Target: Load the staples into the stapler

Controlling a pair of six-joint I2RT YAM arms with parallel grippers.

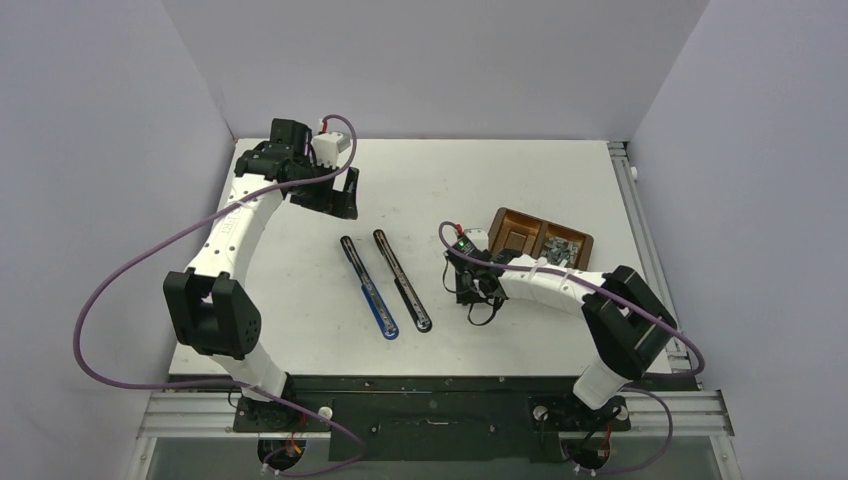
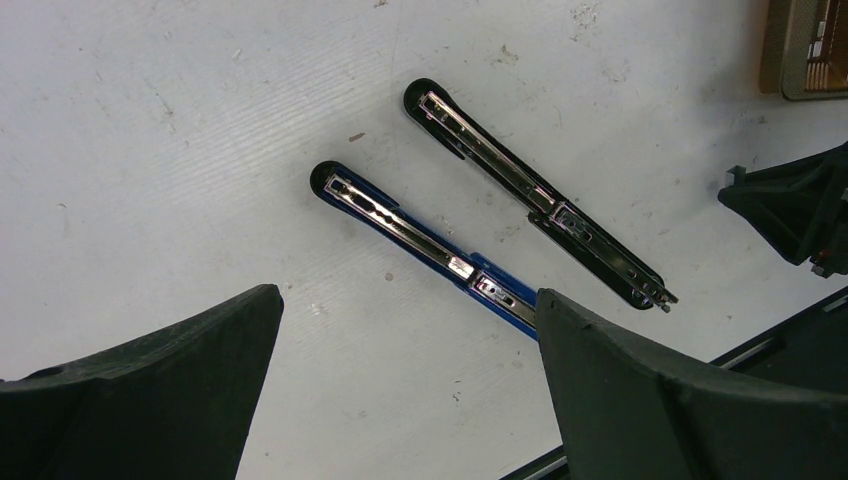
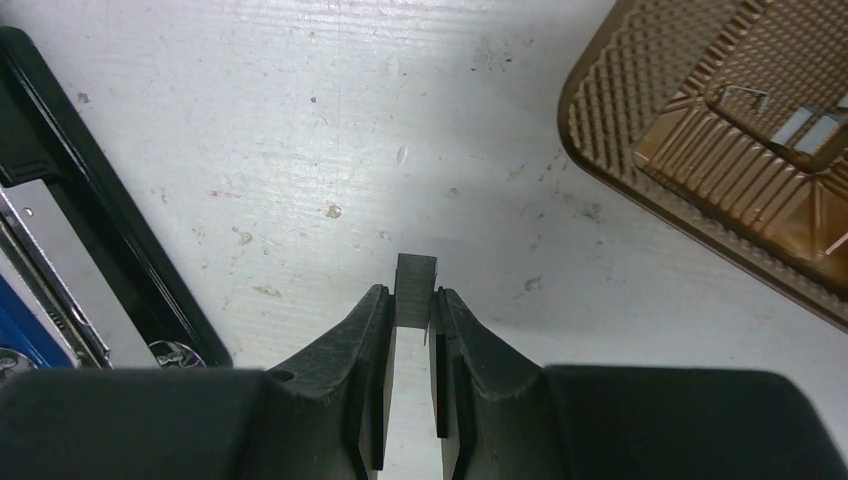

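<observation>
Two staplers lie opened flat mid-table, a blue one [image 1: 368,288] [image 2: 420,240] and a black one [image 1: 401,280] [image 2: 530,190], their metal channels facing up. My right gripper [image 1: 468,292] [image 3: 411,300] hovers just above the table between the black stapler [image 3: 90,200] and the tray. It is shut on a short grey strip of staples [image 3: 415,285] that sticks out past the fingertips. More staples [image 1: 560,247] [image 3: 815,130] lie in the tray's right compartment. My left gripper [image 1: 335,200] [image 2: 408,295] hangs open and empty at the back left, apart from the staplers.
A brown two-compartment tray [image 1: 512,232] [image 3: 640,90] [image 2: 790,50] stands right of the staplers, close beside the right gripper. The right arm's black wrist shows at the edge of the left wrist view. Purple cables loop off both arms. Walls close in the table on three sides.
</observation>
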